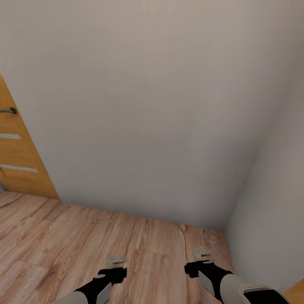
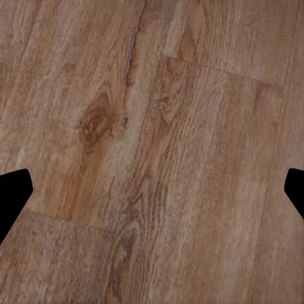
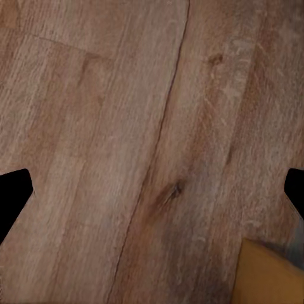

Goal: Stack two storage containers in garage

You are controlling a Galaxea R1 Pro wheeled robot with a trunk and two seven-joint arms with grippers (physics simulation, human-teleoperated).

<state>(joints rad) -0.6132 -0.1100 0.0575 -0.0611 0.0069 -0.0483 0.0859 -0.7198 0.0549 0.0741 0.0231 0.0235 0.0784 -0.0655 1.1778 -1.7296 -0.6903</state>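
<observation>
The two storage containers are out of view. I face a corner of plain cream walls [image 1: 152,105] over a light wood-plank floor [image 1: 84,240]. My left gripper [image 1: 116,262] hangs low over the planks, open, with nothing between its fingers [image 2: 12,193]. My right gripper [image 1: 202,254] hangs beside it, also open and empty, its black fingertips [image 3: 12,190] spread wide above bare floor boards.
An orange-brown wooden door [image 1: 19,164] with a dark handle [image 1: 9,110] stands at the left. The side wall [image 1: 274,202] closes in on the right. A corner of an orange-brown wooden surface [image 1: 295,294] sits by my right arm, and also appears as the orange-brown patch [image 3: 269,275].
</observation>
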